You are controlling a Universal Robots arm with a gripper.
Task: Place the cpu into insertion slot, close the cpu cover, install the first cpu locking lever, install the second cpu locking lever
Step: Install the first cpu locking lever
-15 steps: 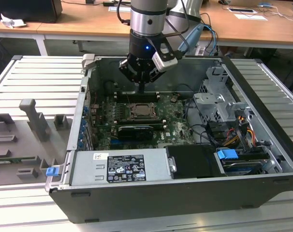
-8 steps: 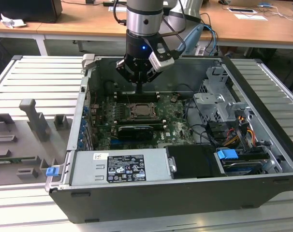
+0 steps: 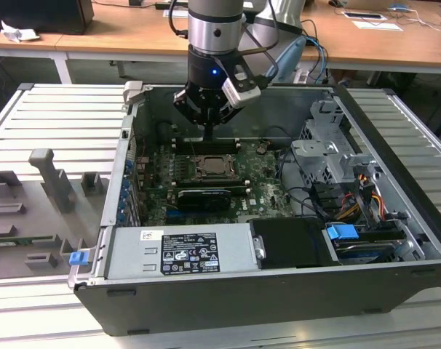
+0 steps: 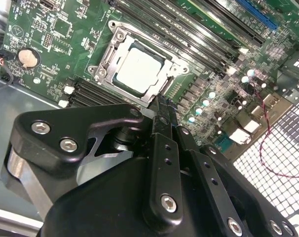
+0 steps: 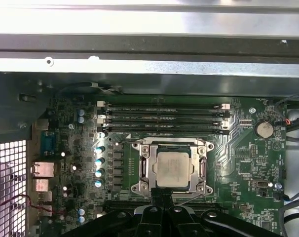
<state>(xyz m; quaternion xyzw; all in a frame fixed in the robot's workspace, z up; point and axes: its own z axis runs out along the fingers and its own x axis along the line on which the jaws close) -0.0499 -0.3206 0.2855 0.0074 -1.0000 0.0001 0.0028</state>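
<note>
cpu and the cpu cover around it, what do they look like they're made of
The cpu top looks like metal with a dull, pale silver-beige finish: it reflects light softly, without glare. The cpu cover looks like thin stamped metal, brighter and shinier, with sharp highlights along its edges. The exact alloys cannot be told.

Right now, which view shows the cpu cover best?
The first wrist view: the cpu cover lies nearly square-on, all four sides showing around the cpu. The second wrist view shows it slanted, one corner behind the gripper. The exterior view shows it from farther off.
</note>
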